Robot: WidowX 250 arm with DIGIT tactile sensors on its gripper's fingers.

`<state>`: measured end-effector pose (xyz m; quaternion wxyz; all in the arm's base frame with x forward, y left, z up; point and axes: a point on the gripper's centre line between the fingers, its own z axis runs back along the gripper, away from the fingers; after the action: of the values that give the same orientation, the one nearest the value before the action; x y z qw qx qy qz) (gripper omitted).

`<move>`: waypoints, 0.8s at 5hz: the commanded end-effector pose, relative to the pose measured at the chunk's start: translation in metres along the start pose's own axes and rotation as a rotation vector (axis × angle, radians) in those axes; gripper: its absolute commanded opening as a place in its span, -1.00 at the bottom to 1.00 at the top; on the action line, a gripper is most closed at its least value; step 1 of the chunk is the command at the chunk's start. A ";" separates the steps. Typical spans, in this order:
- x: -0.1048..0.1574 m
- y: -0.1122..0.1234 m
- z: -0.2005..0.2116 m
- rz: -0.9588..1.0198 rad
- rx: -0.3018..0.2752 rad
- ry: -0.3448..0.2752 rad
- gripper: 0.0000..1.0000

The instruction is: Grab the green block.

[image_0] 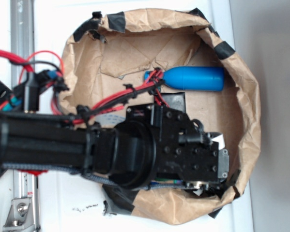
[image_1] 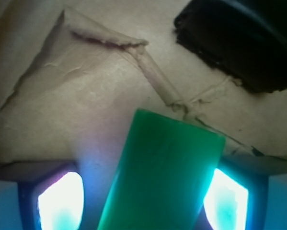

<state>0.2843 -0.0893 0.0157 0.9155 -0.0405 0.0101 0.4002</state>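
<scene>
In the wrist view the green block (image_1: 165,167), flat, matte and tilted slightly, lies on brown paper between my gripper's (image_1: 143,201) two glowing fingers. The left finger (image_1: 59,201) stands apart from the block with bare paper in the gap. The right finger (image_1: 227,203) sits at the block's edge; contact cannot be told. The jaws are open around the block. In the exterior view the gripper (image_0: 203,162) points down into the paper-lined basin, and the arm hides the block.
A blue bottle (image_0: 195,78) lies at the back of the crumpled brown paper basin (image_0: 249,101). A shiny black pad (image_0: 176,100) (image_1: 239,43) lies just beyond the gripper. Red and black cables (image_0: 135,92) run along the arm.
</scene>
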 end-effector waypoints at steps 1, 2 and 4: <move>-0.009 -0.002 0.000 -0.149 -0.141 -0.008 -1.00; 0.000 0.005 0.022 -0.251 -0.141 -0.051 -1.00; 0.046 0.037 0.134 -0.728 0.000 -0.185 -1.00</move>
<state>0.2751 -0.0292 0.1232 0.9973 -0.0075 -0.0578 0.0453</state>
